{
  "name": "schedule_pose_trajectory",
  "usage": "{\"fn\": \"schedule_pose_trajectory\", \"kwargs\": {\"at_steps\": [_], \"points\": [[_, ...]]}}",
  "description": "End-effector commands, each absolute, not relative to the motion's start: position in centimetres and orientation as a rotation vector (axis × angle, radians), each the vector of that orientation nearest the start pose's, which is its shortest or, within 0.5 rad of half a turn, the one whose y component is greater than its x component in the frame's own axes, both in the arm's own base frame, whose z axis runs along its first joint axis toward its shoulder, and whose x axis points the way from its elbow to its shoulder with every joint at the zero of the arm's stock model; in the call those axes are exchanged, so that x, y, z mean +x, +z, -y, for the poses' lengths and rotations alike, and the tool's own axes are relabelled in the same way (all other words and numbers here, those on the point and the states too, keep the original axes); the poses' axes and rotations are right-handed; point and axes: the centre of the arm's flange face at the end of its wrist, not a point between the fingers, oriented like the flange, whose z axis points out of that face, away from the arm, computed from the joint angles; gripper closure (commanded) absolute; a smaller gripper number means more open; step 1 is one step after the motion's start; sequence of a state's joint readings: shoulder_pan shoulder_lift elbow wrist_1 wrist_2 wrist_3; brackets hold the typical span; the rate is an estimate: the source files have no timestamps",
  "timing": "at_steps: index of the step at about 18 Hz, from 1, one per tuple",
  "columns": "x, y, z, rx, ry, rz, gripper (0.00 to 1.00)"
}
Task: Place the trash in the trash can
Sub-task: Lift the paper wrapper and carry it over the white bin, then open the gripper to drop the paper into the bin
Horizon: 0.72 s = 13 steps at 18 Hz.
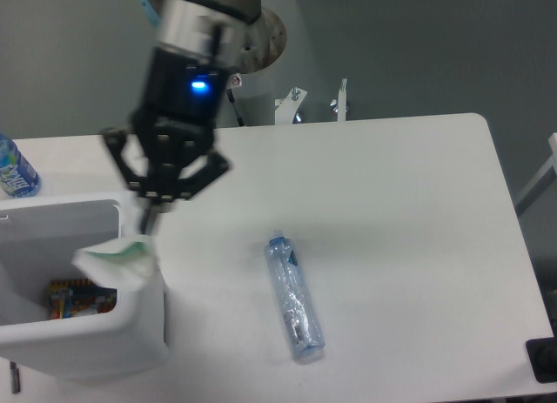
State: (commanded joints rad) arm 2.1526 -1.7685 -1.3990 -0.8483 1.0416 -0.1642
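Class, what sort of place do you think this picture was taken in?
Probably a robotics lab: a robot arm's gripper works over a plain white table beside a bin, with a crushed bottle laid out.

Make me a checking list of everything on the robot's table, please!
Surface: white table, mostly bare.
Job's things: crumpled white paper carton at the rim of the large white plastic bin, by the gripper's tips; clear crushed plastic bottle lying flat on the table.
Clutter: upright blue-label bottle at the left edge; something colourful inside the bin.
Gripper: black gripper above the bin's rim; fingers' grip on the carton cannot be told.
Cables: nothing seen.
Surroundings: grey floor; small white fittings behind the table.
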Motion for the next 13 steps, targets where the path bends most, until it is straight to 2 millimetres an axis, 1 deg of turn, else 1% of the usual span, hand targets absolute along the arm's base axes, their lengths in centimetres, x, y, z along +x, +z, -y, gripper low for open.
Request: {"fn": "schedule_pose_trajectory", "kwargs": {"at_steps": [1, 2, 4, 6, 8, 10, 11, 12, 13], "points": [[-17.5, 56.1, -61.3, -2.261, -0.449, 0.628, 1.0], [-17.5, 55.4, -61.8, -2.271, -0.454, 0.629, 1.0], [-16.5, 54.1, -62.8, -2.297, -0.471, 0.613, 1.0], [-15.5, 52.9, -63.2, -2.321, -0.484, 0.6, 1.0], [-15.2, 52.5, -63.2, -2.328, -0.489, 0.599, 0.99], [-15.1, 51.5, -63.2, -2.343, -0.492, 0.595, 0.87], [-15.2, 51.1, -63.3, -2.35, -0.491, 0.588, 0.78], [-15.2, 50.8, -63.4, -2.355, -0.488, 0.571, 0.56], [-15.3, 50.7, -63.5, -2.362, -0.476, 0.544, 0.38]]}}
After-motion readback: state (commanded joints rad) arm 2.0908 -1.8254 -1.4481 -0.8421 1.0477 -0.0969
